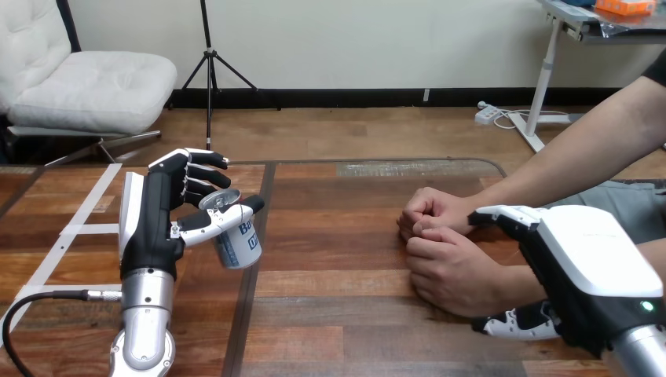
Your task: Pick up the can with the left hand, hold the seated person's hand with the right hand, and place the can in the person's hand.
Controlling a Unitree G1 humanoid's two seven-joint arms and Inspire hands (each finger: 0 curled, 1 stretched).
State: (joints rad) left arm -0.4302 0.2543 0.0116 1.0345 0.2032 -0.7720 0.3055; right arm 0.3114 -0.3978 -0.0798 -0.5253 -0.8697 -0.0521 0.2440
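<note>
Our left hand [149, 228] is grasping the can [239, 243], top leaning toward the palm; our right hand [585, 263] is open near the person's wrist [510, 284].

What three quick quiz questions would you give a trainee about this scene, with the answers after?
1. Multiple choice: the robot's left hand is curled round what? A, a can. B, a cup. C, a bottle.
2. True or false: the robot's right hand is open and apart from the person.
3. Fill in: the can is not upright but ___.

Key
1. A.
2. True: its fingers and thumb don't curl round the person's wrist.
3. Tilted.
</note>
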